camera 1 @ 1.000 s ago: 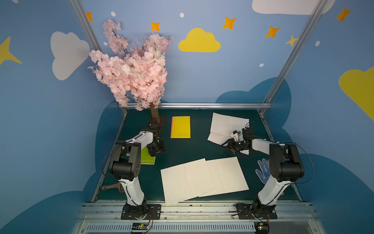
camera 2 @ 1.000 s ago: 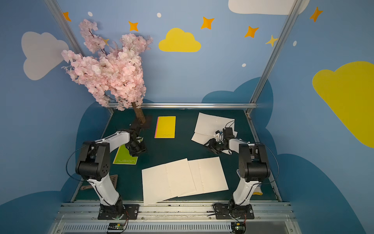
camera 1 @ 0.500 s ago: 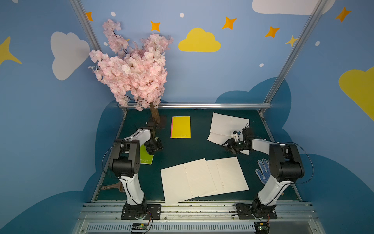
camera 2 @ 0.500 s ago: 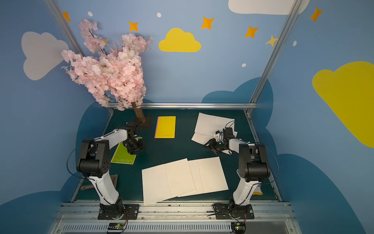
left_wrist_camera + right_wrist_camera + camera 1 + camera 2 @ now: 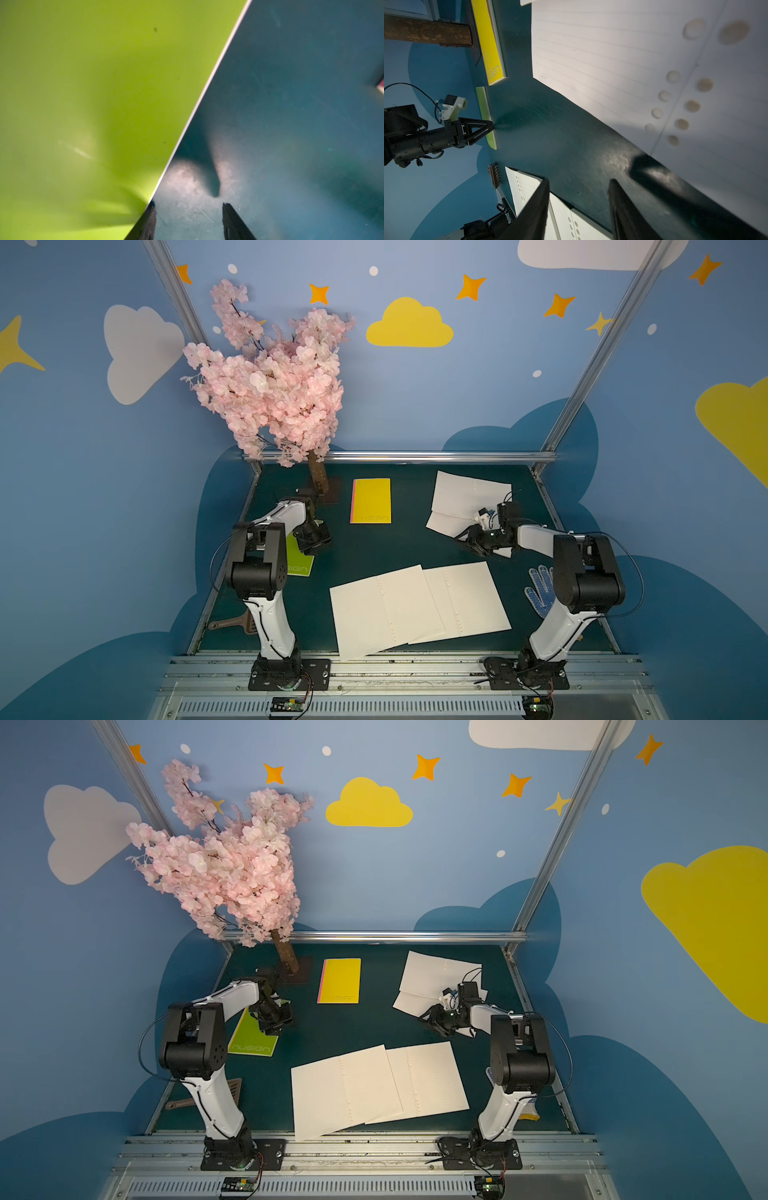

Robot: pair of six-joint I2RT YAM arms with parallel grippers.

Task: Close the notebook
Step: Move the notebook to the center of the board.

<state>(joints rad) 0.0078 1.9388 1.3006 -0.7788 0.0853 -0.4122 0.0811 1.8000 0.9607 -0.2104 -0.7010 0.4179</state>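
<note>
Now, the open white lined notebook [image 5: 459, 499] lies in the upper right of the dark green counter [image 5: 374, 549], spine running top to bottom in the frame. Your right claw [image 5: 468, 541], open and empty, waits just below its left page; the left claw [image 5: 188, 204], open too, is well apart.

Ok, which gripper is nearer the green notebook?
Left. The left gripper is beside the green notebook, at its edge; the right gripper is across the table, by an open notebook.
</note>
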